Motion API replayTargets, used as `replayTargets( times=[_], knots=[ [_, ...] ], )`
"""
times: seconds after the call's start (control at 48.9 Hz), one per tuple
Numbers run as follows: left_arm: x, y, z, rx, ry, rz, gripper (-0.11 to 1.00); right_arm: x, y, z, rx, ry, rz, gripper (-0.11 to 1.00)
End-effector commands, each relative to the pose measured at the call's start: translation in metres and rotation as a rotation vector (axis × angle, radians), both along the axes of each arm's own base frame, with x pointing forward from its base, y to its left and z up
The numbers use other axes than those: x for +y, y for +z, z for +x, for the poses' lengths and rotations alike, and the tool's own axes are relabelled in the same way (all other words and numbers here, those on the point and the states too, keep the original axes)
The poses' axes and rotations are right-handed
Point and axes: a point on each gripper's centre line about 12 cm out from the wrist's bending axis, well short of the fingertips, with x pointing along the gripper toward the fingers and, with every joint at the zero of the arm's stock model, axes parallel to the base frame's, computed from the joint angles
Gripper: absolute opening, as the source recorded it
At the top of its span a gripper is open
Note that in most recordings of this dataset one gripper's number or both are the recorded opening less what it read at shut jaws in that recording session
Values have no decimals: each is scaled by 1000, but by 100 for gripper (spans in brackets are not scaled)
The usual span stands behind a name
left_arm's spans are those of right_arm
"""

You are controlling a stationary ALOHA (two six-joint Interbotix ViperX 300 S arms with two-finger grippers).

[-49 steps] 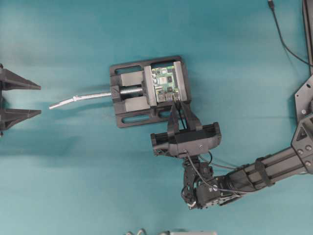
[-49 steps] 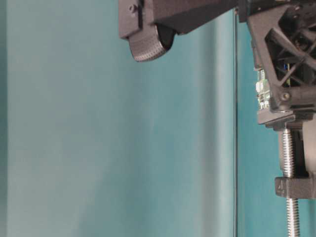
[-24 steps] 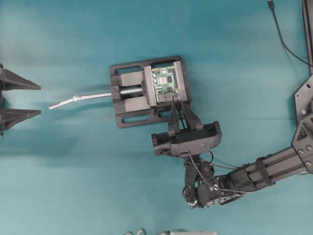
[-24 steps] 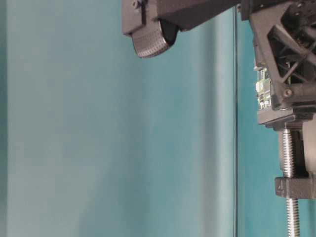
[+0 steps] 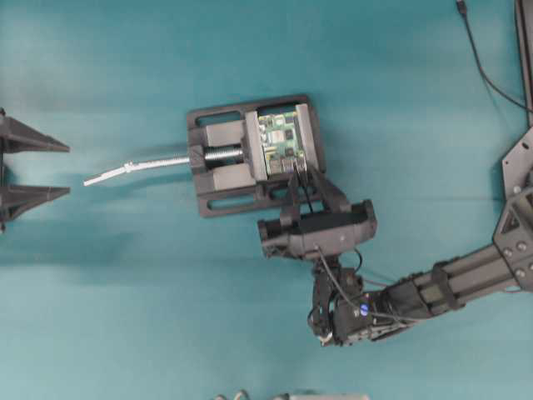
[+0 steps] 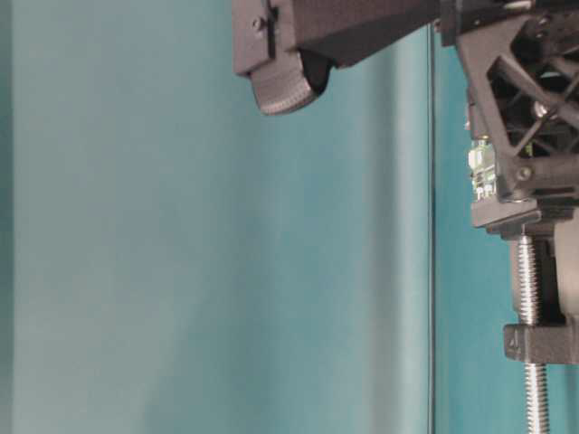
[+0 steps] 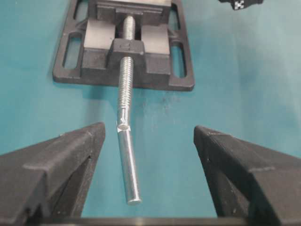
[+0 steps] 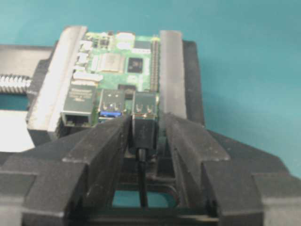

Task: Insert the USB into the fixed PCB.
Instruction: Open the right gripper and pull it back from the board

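A flat teal table (image 5: pixel 400 100) lies under everything, and I take the black vise (image 5: pixel 218 198) as my landmark. Far to the left of the vise my left gripper (image 5: pixel 17 173) hangs idle, fingers spread wide apart and holding nothing, pointed at the vise's silver screw handle (image 7: pixel 128 160), which reaches out toward it. The vise sits flat with the fixed PCB (image 8: pixel 117 61) clamped between its grey jaw faces, I judge so the board cannot slide when pushed against. The board's silver ports face my right gripper (image 8: pixel 142 132), which comes in from just below the vise. That gripper is open around the USB (image 8: pixel 143 134), its fingers loosely flanking the dark plug body with its thin black cable trailing back between my fingers. The plug's front end sits at the mouth of the right-hand USB port (image 8: pixel 144 106), beside the blue-tongued one; whether it is fully seated I cannot tell. The plug is lined up with the socket.
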Motion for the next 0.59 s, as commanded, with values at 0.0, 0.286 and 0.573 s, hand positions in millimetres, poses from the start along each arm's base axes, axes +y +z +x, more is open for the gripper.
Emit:
replayTargets(
  times=[0.0,0.286,0.573],
  knots=[
    [0,5,2,-15,-2,11,92,1,15,2,-37,-10,15,49],
    [0,4,2,-13,-2,11,92,22,21,-3,-47,5,52,49],
    [0,5,2,-15,-2,11,92,32,25,-6,-53,27,67,49]
  ],
)
